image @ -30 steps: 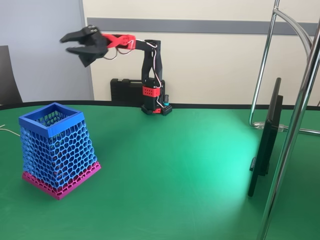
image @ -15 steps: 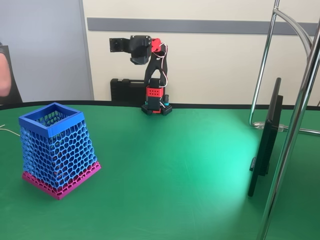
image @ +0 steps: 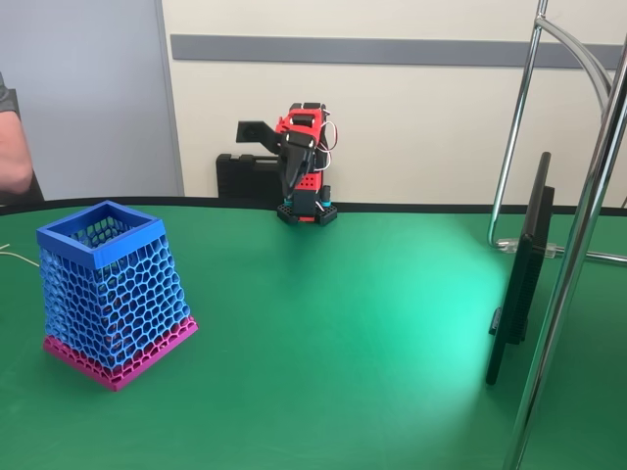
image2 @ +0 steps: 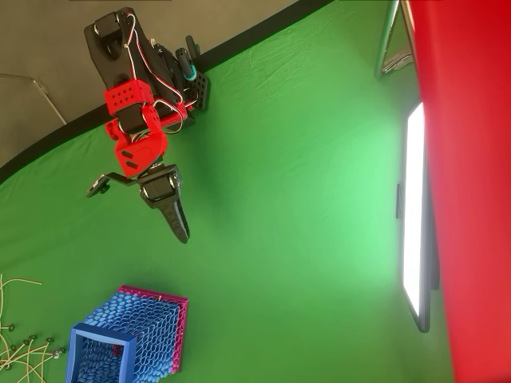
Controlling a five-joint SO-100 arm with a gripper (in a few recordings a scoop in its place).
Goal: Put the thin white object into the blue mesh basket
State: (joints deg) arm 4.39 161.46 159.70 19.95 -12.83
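— Moved since a second ago? Folded back from a high reach over toward the left, now tucked low above its base, gripper (image2: 172,209) well apart from the blue mesh basket (image: 110,290)

— Jaws? Slightly open by the look of the overhead view, two dark fingers apart, nothing pinched

— Thin white object? Can be made out among the wires on the table, left of the basket

— Counts? One arm, one basket (image2: 132,336), one black case (image: 245,177) behind the base, one dark monitor (image: 519,274) at right, several thin white wires (image2: 20,343) beside the basket

— Textures? Honeycomb mesh walls, solid square blue rim, magenta base band; smooth green table (image: 343,343); shiny chrome tubing (image: 573,264)
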